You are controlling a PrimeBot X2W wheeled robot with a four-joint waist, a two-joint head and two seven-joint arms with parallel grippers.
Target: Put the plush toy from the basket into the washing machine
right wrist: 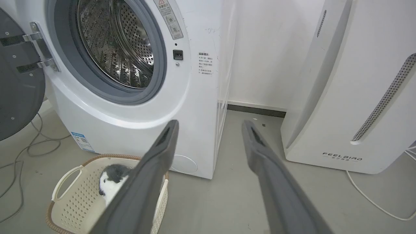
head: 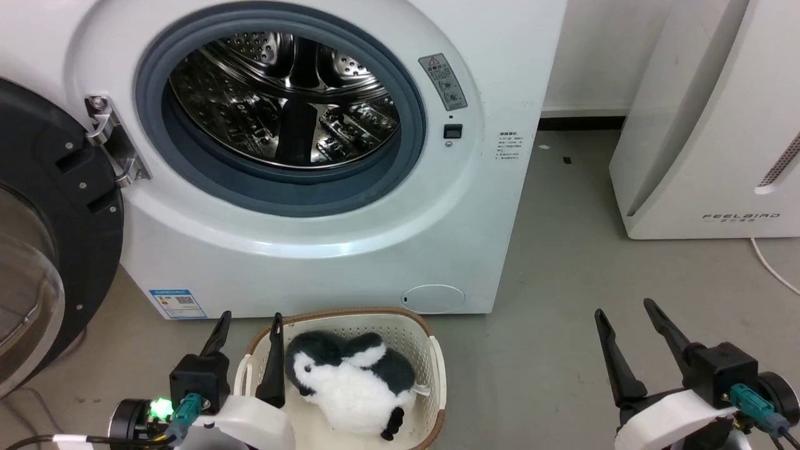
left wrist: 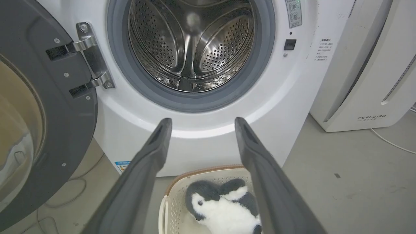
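Observation:
The black-and-white plush toy [head: 356, 387] lies in the cream basket [head: 436, 369] on the floor in front of the washing machine [head: 437, 237]. The washer's dark door [head: 56, 237] hangs open at the left, and the steel drum [head: 284, 100] looks empty. My left gripper [head: 250, 322] is open just left of the toy, one finger over the basket's left rim. My right gripper [head: 625, 309] is open over bare floor well to the right. The left wrist view shows the plush toy [left wrist: 224, 208], the basket [left wrist: 172, 201] and the open left gripper [left wrist: 201, 125]. The right wrist view shows the plush toy [right wrist: 112, 182], the basket [right wrist: 71, 198] and the open right gripper [right wrist: 209, 125].
A white FEELBIRD appliance [head: 706, 125] stands at the right with a white cable [head: 772, 265] on the floor. Grey cables [right wrist: 26, 152] lie on the floor under the open door. Grey floor [head: 544, 350] separates the basket and my right gripper.

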